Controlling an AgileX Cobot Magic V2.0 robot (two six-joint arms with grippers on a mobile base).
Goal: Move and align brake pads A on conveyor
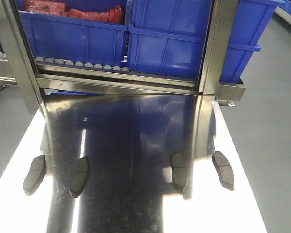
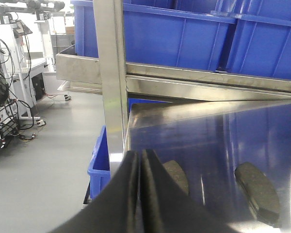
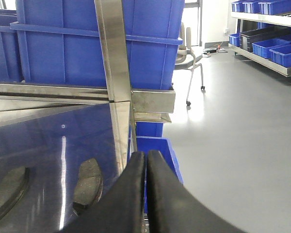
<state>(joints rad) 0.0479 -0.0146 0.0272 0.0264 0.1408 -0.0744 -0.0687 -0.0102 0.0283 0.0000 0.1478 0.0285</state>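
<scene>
Lying with long axes running front to back, brake pads A (image 1: pixel 79 175) rest between the clenched, empty left tool (image 2: pixel 140 160) and right tool (image 3: pixel 146 159), two nearer each.

Scanning across all three views and there's nothing to read: no legible lettering, number, brand or label on the blue bins (image 1: pixel 174 43), on the steel table (image 1: pixel 136 136) or on the brake pads (image 1: pixel 80 175).
</scene>
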